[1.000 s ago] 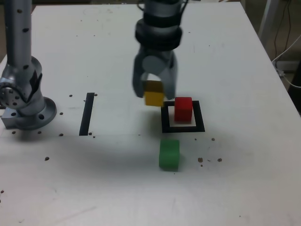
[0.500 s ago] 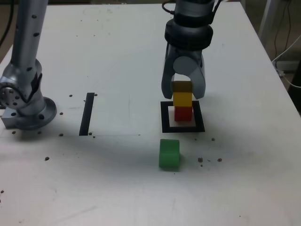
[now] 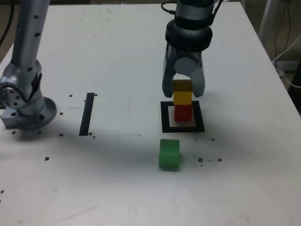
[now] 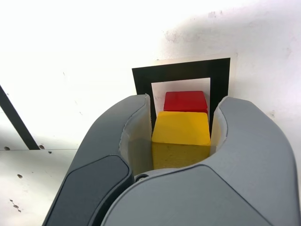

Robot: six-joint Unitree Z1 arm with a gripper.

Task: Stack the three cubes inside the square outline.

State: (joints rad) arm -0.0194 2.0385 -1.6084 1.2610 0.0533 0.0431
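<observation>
The red cube sits inside the square outline, a black tape frame with a white centre. Directly on top of it is the yellow cube, held between the fingers of my gripper, which is shut on it. Whether the yellow cube rests on the red one or hovers just above it is unclear. In the wrist view the yellow cube fills the gap in the gripper, with the red cube and the outline beyond. The green cube lies alone in front of the outline.
A straight black tape strip lies towards the exterior view's left, with the arm's base further left. Dark specks dot the white table. Cables hang past the table's right edge.
A second ago the gripper held the yellow cube left of the red cube. It has moved right, over the red cube, and has barely moved in the last half second.
</observation>
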